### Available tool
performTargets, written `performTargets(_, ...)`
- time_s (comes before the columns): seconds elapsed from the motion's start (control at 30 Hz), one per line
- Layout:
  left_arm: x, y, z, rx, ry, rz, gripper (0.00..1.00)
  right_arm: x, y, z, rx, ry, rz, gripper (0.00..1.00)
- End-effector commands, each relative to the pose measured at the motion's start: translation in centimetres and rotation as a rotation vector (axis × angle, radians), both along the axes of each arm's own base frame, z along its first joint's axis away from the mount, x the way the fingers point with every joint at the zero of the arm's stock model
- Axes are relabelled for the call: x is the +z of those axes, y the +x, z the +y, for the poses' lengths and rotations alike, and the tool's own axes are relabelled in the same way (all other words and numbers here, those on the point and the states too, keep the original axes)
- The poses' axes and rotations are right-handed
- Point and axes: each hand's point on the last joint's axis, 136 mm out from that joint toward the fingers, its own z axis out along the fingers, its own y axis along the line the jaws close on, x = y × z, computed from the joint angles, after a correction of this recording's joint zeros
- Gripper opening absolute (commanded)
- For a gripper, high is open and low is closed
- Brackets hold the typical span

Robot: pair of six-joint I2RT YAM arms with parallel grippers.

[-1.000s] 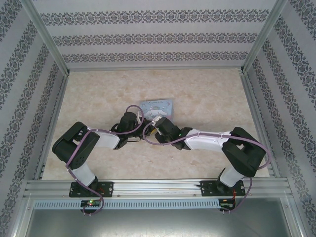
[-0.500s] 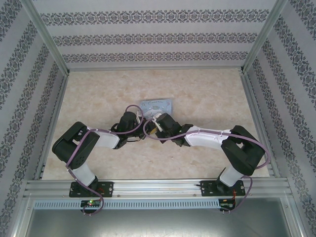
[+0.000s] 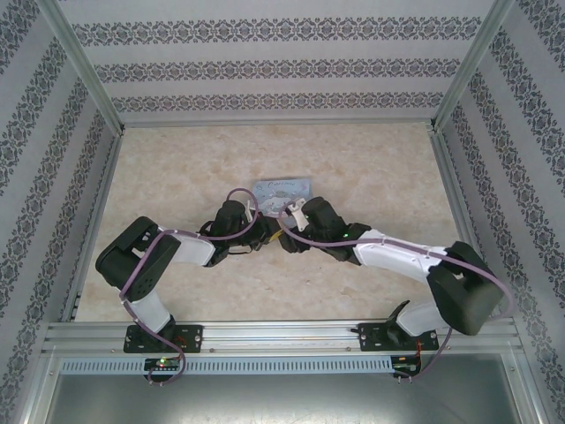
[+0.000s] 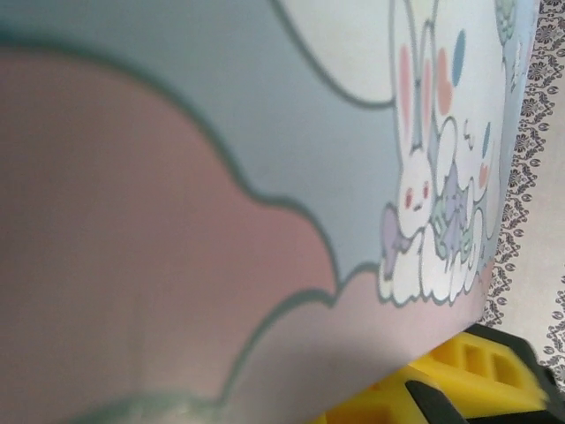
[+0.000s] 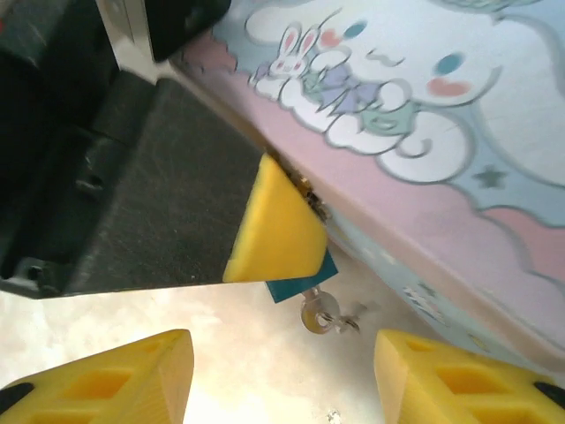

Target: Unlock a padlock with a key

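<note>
The small teal padlock [image 5: 300, 281] pokes out from under the yellow fingertip [image 5: 275, 225] of my left gripper [image 3: 258, 237], which is shut on it next to the front edge of the tin. The silvery key [image 5: 320, 314] sticks out of the padlock's lower end, just above the table. My right gripper [image 5: 282, 380] is open. Its two yellow fingers [image 5: 101, 380] stand on either side of the key, a little short of it, touching nothing. The shackle is hidden behind the left finger.
The pale-blue tin [image 3: 282, 188] with cartoon animals on its lid [image 5: 424, 132] lies just beyond both grippers, very close to the left wrist camera [image 4: 221, 177]. The marble tabletop [image 3: 371, 168] is ringed by metal frame rails and patterned walls.
The right arm has swung its elbow out to the right and its wrist has shifted slightly right. The left arm has not moved.
</note>
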Motion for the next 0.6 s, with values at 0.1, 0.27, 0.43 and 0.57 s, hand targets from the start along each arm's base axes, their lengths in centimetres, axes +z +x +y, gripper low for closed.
performTargets(0.1, -0.2, 0.3, 0.0, -0.014, 0.025, -0.024, 0.00, 2.6, 0.3, -1.8, -0.167, 0.226, 0.065, 0.61)
performTargets(0.27, -1.0, -0.1, 0.1, -0.053, 0.094, -0.004, 0.00, 2.3, 0.2, -2.1, -0.277, 0.346, 0.138, 0.66)
performTargets(0.43, -1.6, -0.6, 0.6, -0.106, 0.198, 0.003, 0.00, 1.4, 0.1, -1.4, -0.311, 0.457, 0.202, 0.66)
performTargets(0.57, -2.1, -1.1, 0.9, -0.140, 0.254, 0.014, 0.00, 0.3, 0.6, -0.7, -0.337, 0.488, 0.247, 0.66)
